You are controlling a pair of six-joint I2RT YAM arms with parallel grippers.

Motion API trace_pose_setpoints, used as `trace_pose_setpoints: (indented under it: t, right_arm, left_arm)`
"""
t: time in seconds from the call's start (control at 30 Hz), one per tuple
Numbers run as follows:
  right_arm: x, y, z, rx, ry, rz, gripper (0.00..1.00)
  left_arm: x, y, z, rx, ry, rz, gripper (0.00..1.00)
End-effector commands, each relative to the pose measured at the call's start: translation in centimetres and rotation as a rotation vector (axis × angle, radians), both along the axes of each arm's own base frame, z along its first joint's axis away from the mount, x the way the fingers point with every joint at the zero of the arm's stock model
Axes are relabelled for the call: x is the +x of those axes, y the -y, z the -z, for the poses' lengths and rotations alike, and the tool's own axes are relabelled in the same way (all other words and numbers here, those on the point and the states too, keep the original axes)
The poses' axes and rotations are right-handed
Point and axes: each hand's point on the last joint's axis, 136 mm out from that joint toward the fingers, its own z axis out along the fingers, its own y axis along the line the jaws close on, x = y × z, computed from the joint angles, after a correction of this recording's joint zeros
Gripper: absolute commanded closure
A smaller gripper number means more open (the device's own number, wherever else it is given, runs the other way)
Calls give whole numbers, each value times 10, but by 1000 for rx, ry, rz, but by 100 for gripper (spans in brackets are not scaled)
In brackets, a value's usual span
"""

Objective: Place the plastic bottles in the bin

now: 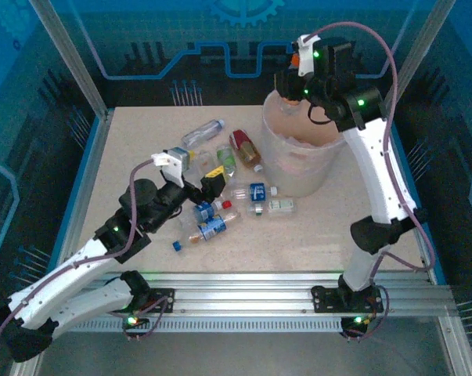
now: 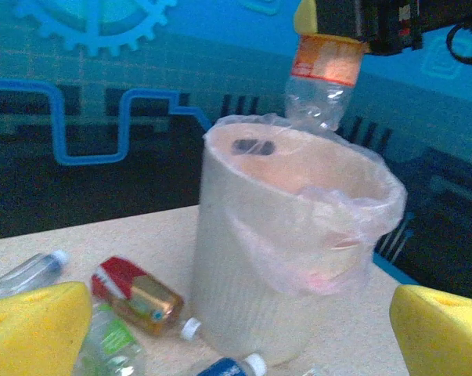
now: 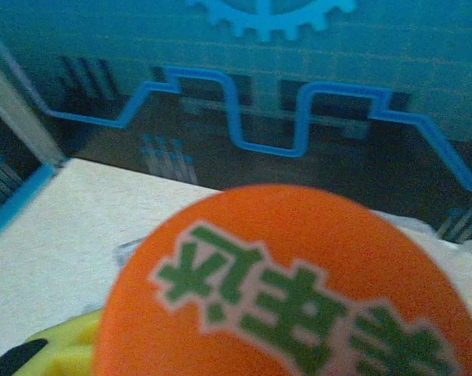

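R gripper (image 1: 298,66) clamps orange-label bottle (image 2: 323,74) by its top, hanging over the bin (image 2: 243,258) at far rim. Shift toward bin centre before release (rim bounce likely), drop low. L gripper (image 2: 239,329) wide apart, empty, near loose bottles (image 1: 220,211) on table (image 1: 142,133).

Bottles (image 1: 212,229) crowd the table (image 1: 329,235) left of the bin (image 1: 298,176); its right lies bare.

The orange-label bottle (image 3: 298,298) is blurred and cut off by the right wrist view's lower edge.
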Motion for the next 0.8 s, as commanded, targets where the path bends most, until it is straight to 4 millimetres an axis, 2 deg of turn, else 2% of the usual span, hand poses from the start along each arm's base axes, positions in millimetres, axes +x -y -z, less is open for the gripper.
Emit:
trace_pose_setpoints:
  t: [0.0,0.07,0.2,0.37,0.6,0.77]
  right_arm:
    - [19,33,25,-104,-68,122,65]
    - [27,41,41,-113,-115,148,64]
    - [36,52,86,-129,-256,177,63]
    - [35,57,140,-172,-425,187,61]
    - [33,60,195,-202,-585,188,58]
    - [32,61,222,-207,-668,187,55]
  left_arm:
    - [2,-28,13,33,-20,-122,1]
    - [0,-34,17,39,-26,-148,1]
    - [1,-47,27,51,-54,-207,1]
    - [4,-56,40,71,-102,-269,1]
    - [12,-63,60,127,-178,-341,1]
    - [15,-61,73,176,-226,-343,1]
